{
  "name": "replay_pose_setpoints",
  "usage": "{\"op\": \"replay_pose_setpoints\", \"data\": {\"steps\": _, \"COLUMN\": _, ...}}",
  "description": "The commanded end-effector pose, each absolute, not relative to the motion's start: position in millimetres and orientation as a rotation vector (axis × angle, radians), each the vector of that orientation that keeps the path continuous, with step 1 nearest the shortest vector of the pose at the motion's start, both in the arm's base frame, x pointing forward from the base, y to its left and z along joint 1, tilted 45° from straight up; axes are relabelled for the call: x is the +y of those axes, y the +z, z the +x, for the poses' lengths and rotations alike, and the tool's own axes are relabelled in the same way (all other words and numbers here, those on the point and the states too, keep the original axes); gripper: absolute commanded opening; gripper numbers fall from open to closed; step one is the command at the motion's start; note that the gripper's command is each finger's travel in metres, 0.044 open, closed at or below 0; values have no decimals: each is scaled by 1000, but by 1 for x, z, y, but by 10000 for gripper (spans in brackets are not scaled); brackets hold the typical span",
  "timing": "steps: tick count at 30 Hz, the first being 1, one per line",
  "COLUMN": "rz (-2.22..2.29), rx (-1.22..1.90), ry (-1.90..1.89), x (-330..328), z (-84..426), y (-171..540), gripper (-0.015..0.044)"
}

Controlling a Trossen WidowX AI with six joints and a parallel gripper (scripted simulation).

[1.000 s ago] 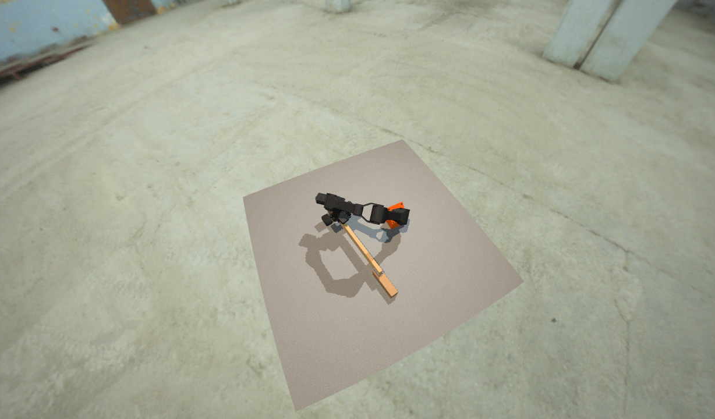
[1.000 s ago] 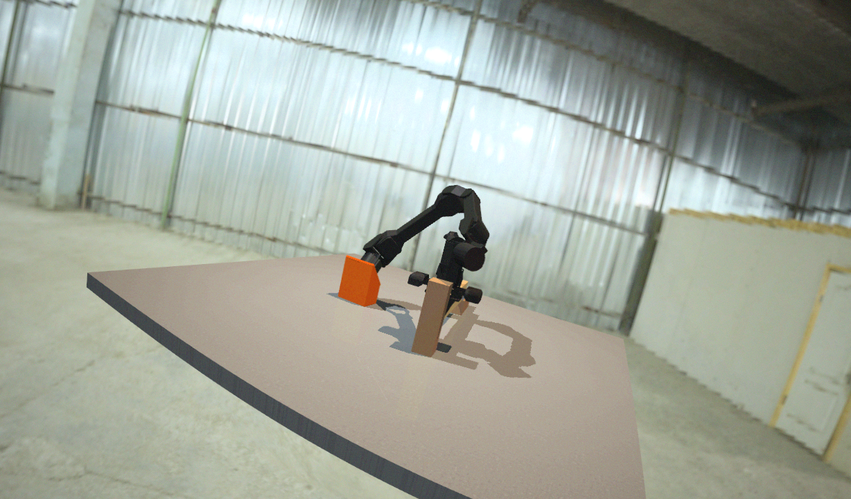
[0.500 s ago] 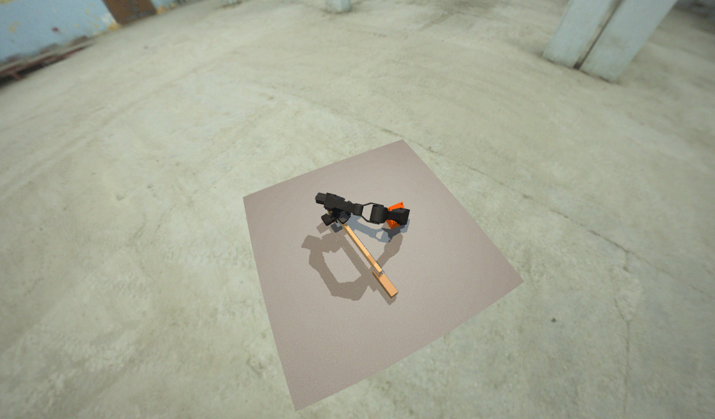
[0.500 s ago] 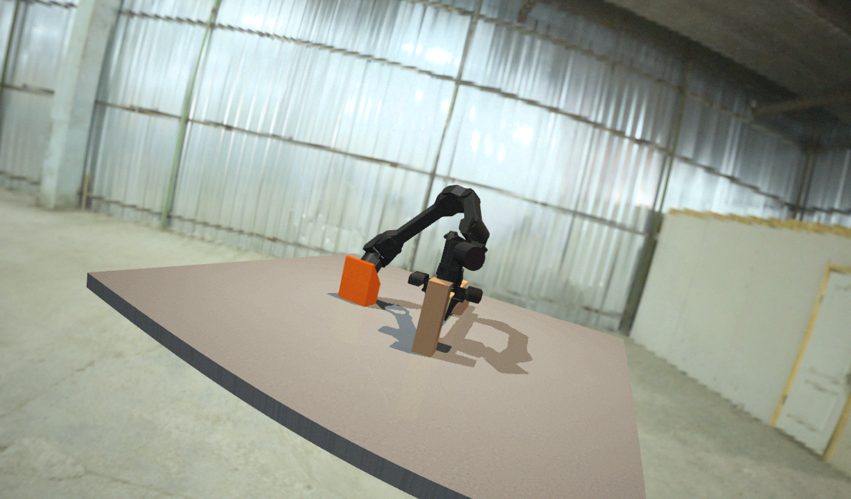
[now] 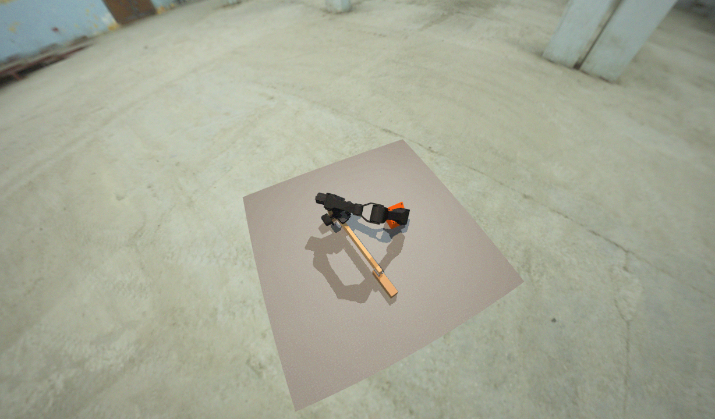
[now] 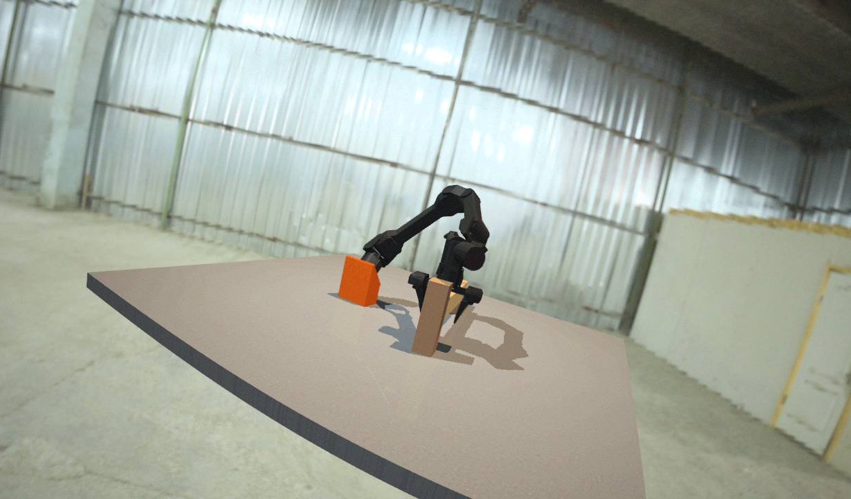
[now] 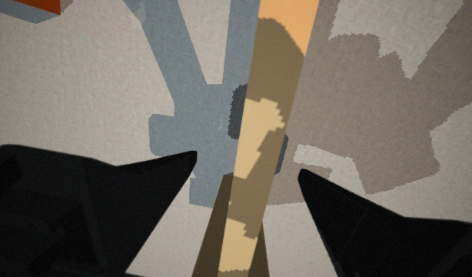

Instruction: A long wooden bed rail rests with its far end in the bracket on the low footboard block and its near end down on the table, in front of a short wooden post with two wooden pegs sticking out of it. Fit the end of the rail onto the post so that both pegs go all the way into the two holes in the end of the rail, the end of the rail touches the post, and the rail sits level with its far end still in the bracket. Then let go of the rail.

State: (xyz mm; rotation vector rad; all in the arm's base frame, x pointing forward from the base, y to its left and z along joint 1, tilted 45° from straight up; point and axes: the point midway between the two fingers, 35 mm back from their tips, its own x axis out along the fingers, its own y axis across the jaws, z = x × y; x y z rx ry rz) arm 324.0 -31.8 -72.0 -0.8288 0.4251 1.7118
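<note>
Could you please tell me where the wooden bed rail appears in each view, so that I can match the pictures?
Top: the bed rail slants below the arm, just below picture centre.
Exterior: right of centre, mostly hidden behind the post.
Wrist: top to bottom, between the open fingers.
Shared landmark: orange base.

The long, slim, pale-orange wooden rail [image 5: 361,247] [image 6: 454,302] [image 7: 260,123] lies raised above the desk [image 5: 318,354] [image 6: 509,403] [image 7: 86,85], its far end in the bracket on the low, oblong orange-tan wooden block [image 5: 387,286]. Its near end reaches the short, upright, square-edged brown wooden post [image 5: 329,212] [image 6: 431,317] [image 7: 210,246]. From here I can't make out the pegs or whether the joint is fully closed.
</note>
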Motion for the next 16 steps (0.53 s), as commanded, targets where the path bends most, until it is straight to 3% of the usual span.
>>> {"op": "replay_pose_setpoints", "data": {"steps": 1, "rz": -830, "rx": 426, "ry": 1711, "x": -32, "z": 321, "y": -52, "gripper": 440}}
{"op": "replay_pose_setpoints", "data": {"steps": 16, "rz": -833, "rx": 427, "ry": 1709, "x": -32, "z": 318, "y": -31, "gripper": 440}}
